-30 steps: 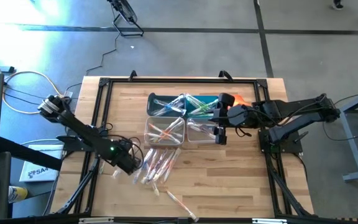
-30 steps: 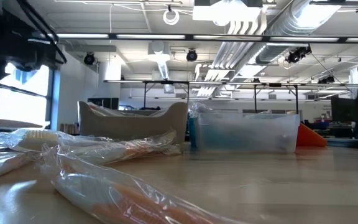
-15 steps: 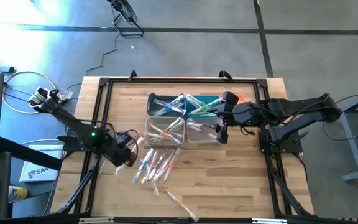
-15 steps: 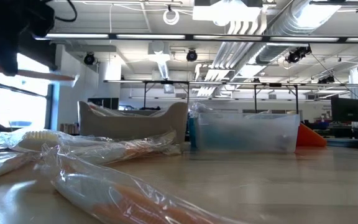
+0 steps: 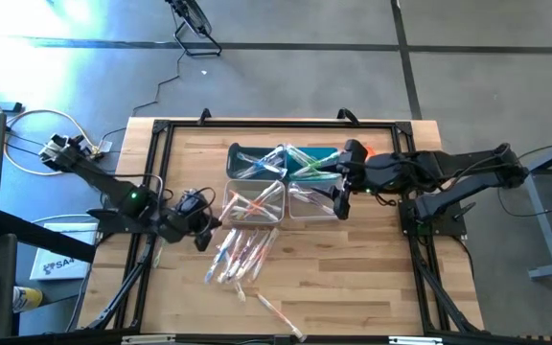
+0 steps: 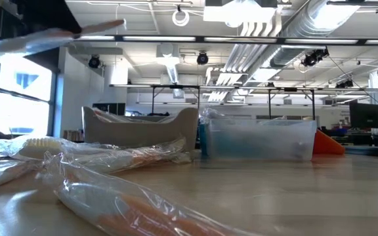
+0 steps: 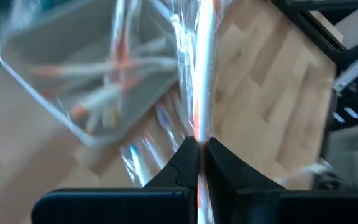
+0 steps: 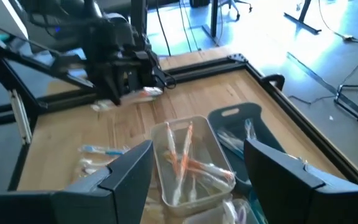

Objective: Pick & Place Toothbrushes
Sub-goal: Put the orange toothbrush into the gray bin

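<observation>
Left gripper point(image 7: 197, 152) is clamped tight on one wrapped toothbrush point(image 7: 202, 74), an orange-handled one in a crinkled clear sleeve that runs straight out from between the dark fingers point(image 7: 182, 163); in the high view this gripper point(image 5: 202, 217) hangs above the table's left part, with the catch lifted clear of the wood. Just below and beyond it, a loose heap of wrapped toothbrushes point(image 5: 241, 257) lies on the bare boards, their handles showing blue, pink-red and whitish through the film, and one stray point(image 5: 278, 316) sits well apart near the table's front edge. A little farther ahead of the fingers stands a clear bin point(image 5: 253, 200) that already holds several orange-handled brushes lying crossed over each other. Next to it is a second clear bin point(image 5: 311, 201), and behind those a pair of darker bins point(image 5: 257, 161) with greenish and bluish brushes in them. Farthest off, the right gripper point(image 8: 194, 177) waits over the bins on the far side with its fingers spread wide and nothing between them.

My reading is that the sorting is partway through: several brushes are binned, one is in the air and probably bound for the bin of orange handles, and the heap, the stray and another brush by the left rail are what remains. The wrappers look thin, slippery and light, so the held brush may swing or slide in the grip
</observation>
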